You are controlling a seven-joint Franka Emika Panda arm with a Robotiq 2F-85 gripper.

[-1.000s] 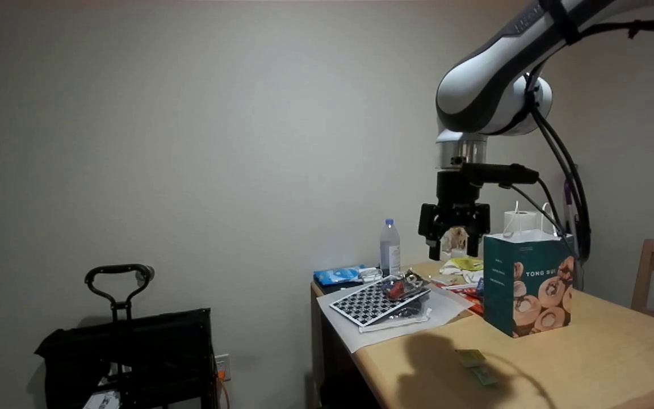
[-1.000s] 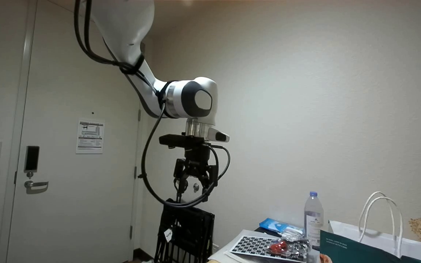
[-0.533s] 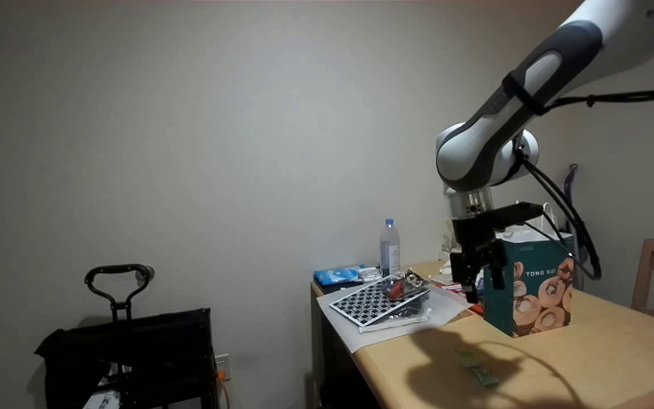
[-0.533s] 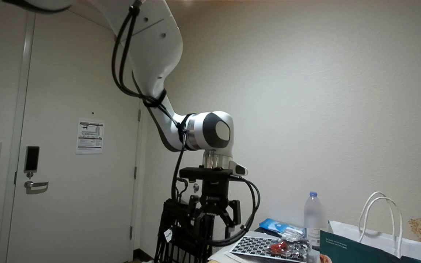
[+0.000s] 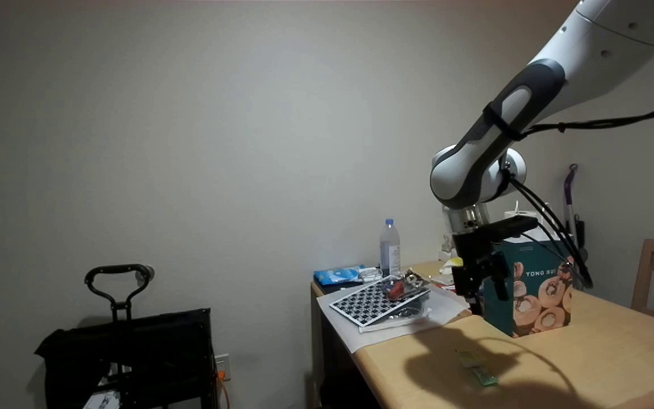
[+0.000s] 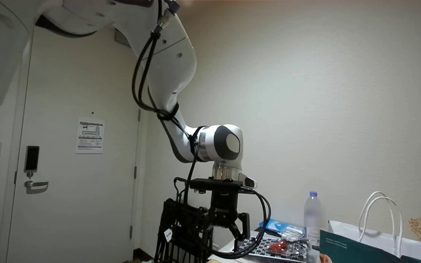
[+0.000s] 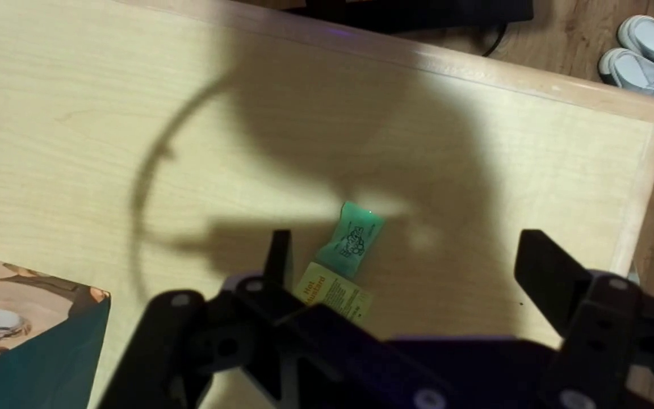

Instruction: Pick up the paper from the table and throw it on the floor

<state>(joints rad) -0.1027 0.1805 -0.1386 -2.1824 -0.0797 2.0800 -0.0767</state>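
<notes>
On the table (image 7: 77, 142), in the wrist view, lie a green printed wrapper (image 7: 353, 236) and a yellow slip (image 7: 335, 291) marked Hot Mustard, end to end. Both look like small flat pieces of paper; which one is the paper I cannot tell. My gripper (image 7: 406, 233) is open above them, its fingers wide apart with nothing held. Both pieces appear nearer its left finger, which covers part of the slip. An exterior view has the gripper (image 5: 489, 300) tilted, hanging over the table beside the bag. Wood floor (image 7: 565, 42) shows past the table's edge.
A teal printed bag (image 5: 545, 284) stands close by my gripper. Farther back are a bottle (image 5: 389, 250), a checkered board (image 5: 364, 304) and a white sheet (image 5: 355, 338). A black folded cart (image 5: 134, 352) leans by the wall. White shoes (image 7: 642, 71) rest on the floor.
The arm has come down a good way toward the table, and the gripper has tilted in an exterior view. Its shadow has shifted over the green and yellow pieces. The jaws have stayed open.
</notes>
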